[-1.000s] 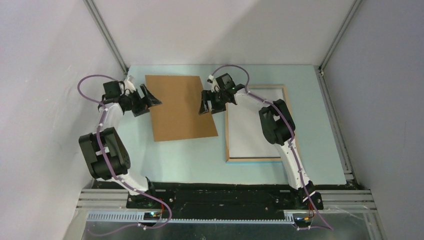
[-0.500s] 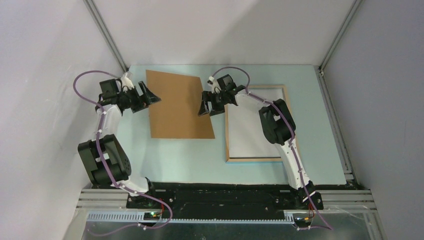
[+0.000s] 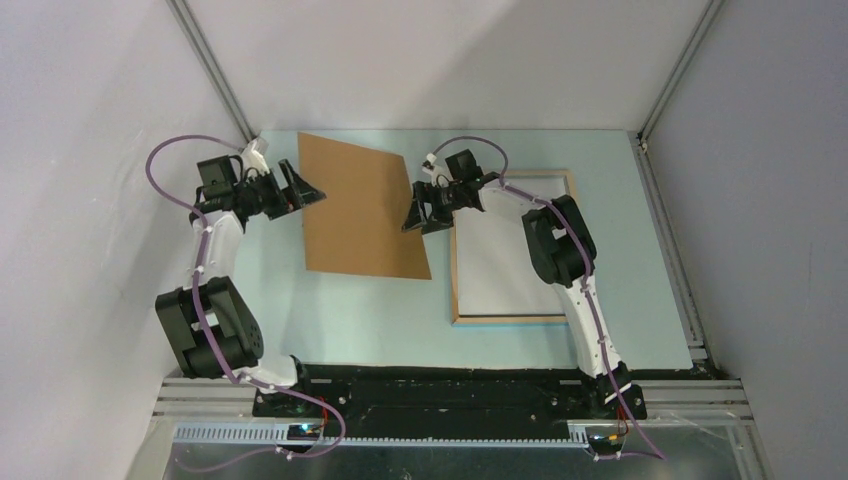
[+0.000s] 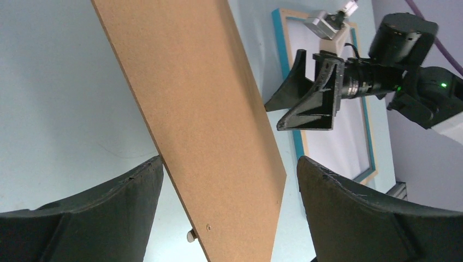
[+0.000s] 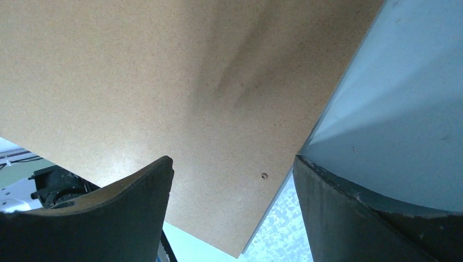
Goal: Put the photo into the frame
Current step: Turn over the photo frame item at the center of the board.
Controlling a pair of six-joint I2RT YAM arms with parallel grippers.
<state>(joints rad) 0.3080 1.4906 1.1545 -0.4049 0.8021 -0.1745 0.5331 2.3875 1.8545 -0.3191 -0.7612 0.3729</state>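
A pale blue-green table [image 3: 340, 320] sits boxed in by plain white walls [image 3: 420, 60] under soft, even light. Aluminium posts [image 3: 212, 70] rise at the two far corners, a matching rail [image 3: 672, 260] runs along the table's right edge, and a black base plate [image 3: 450, 395] spans the near edge. A slotted grey strip [image 3: 400, 435] lies just beyond that plate.
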